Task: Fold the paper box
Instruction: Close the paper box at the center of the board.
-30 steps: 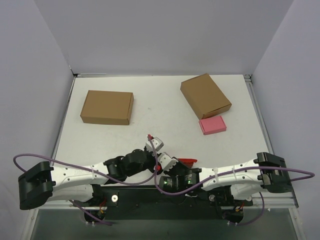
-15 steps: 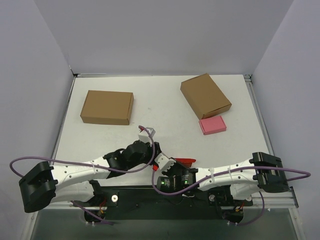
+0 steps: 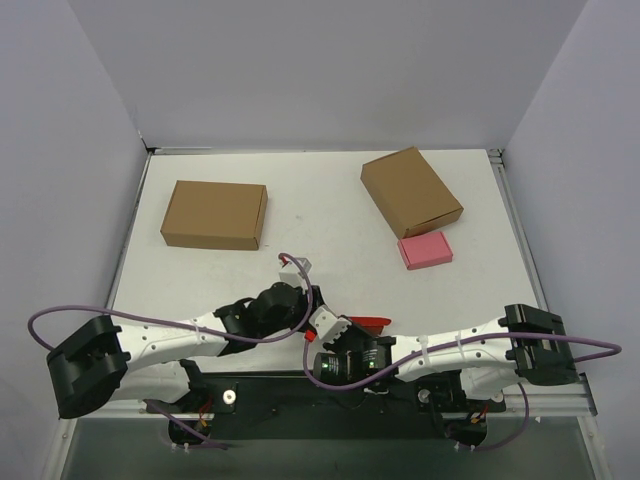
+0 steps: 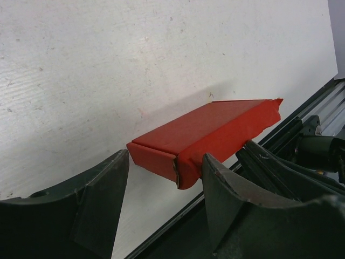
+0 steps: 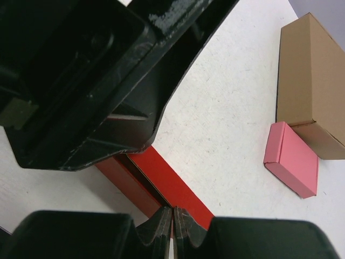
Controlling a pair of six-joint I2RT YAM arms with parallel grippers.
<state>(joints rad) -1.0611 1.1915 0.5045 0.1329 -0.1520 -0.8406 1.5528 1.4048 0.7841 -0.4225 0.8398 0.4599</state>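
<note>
At the far left of the table (image 3: 330,230) a brown box (image 3: 214,214) lay well apart from the work. Nearer the middle, the left gripper (image 4: 166,162) stood spread wide, one finger on each side of the near corner of the paper box (image 4: 215,127) and, by its wrist view, touching neither face. The paper box lay flat at the table's near edge, between the two wrists, already a shallow shape but still open along one long side, with one wrapped side bulging a little at the corner. Just right of it the right gripper (image 5: 172,216) had its fingertips pressed together and appeared to pinch a thin red edge, though the arm's dark housing hid most of that contact. Farther right sat a small pink box (image 5: 291,159) against a second brown box (image 5: 310,70).

The red card looked light and thin, stiff along its panels and weak at the creases, likely to slide on the smooth top and to crush if squeezed across its hollow middle. The bulging side wall near the corner seemed the better place to hold and press.
</note>
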